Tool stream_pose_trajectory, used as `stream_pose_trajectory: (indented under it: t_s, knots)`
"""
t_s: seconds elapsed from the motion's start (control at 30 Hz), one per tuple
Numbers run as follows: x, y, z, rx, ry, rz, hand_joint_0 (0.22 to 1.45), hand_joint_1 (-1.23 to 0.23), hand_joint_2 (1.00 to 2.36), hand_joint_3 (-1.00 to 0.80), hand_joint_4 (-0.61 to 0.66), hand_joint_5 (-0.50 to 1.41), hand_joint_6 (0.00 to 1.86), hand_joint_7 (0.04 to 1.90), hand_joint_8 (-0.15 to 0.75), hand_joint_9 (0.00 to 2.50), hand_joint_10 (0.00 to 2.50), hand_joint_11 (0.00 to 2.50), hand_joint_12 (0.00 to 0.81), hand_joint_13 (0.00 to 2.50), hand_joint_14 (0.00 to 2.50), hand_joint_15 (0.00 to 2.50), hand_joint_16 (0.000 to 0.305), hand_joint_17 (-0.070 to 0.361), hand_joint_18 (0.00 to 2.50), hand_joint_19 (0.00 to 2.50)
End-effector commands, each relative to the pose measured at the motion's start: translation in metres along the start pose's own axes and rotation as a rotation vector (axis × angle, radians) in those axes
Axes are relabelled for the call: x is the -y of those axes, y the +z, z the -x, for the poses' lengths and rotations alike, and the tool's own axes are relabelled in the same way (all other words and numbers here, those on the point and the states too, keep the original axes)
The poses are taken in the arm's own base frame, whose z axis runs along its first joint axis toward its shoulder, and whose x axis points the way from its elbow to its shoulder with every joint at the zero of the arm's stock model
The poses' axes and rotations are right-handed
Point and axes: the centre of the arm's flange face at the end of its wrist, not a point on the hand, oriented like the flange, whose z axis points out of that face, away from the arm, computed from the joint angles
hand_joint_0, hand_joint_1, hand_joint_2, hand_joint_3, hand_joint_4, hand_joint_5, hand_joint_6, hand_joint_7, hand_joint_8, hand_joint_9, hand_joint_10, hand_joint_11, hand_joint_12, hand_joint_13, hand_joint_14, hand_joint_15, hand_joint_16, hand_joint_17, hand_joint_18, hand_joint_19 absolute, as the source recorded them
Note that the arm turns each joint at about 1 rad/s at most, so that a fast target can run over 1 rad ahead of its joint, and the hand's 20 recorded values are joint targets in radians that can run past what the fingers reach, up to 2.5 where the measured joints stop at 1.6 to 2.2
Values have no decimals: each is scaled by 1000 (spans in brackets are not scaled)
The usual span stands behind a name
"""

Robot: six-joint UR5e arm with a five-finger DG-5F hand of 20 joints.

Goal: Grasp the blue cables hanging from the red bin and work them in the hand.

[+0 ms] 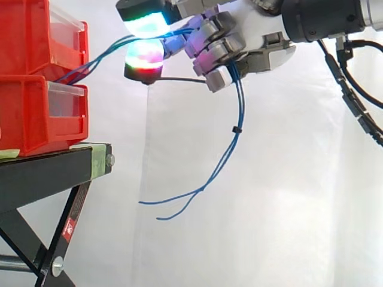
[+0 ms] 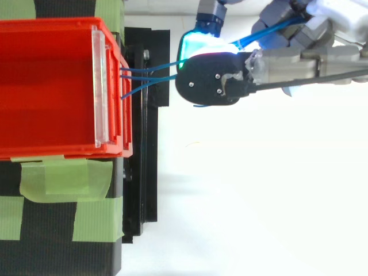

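White curtain behind everything, plain and bright. Found hand (image 1: 263, 54) held high, fingers curled and clamped on blue cables (image 1: 232, 143), glowing fingertips (image 1: 145, 25) aimed at red bin (image 2: 57, 150). Traced cables from bin front, ahead of the fingertips, on a shallow climb into the hand; little slack on that run. Followed them out beneath the curled fingers into a long loose drop, free ends curving away well below the hand, clear of black stand (image 1: 42, 170) under the bin. From above, saw strands leave the bin wall apart from one another and close up just ahead of the fingertips; lost them under a dark fingertip housing, so probably all held, not confirmed.

Judged step in hand: working the cables inside the grasp, grasp itself made. Reckoned it best to:
- shift fingers one after another, never all together, so the clamp held throughout
- roll strands across the palm rather than haul back from the bin
- leave the hanging tail below free to swing
- watch the bin-side run; any tightening there meant easing forward toward the bin.
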Motion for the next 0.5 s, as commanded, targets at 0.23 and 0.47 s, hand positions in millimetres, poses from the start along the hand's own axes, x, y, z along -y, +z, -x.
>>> stream_pose_trajectory:
  t_s: [0.23, 0.47]
  knots:
    - [-2, 3, 0, -19, -30, 27, 1018, -603, 1030, 202, 387, 442, 10, 1300, 510, 1913, 2500, 2500, 704, 2067, 2500, 2079, 209, 157, 2425, 764]
    - [-3, 4, -1, -40, -81, 41, 1036, -610, 1008, 266, 434, 404, 12, 788, 510, 1913, 2500, 2500, 704, 2067, 2500, 2079, 209, 157, 2425, 764]
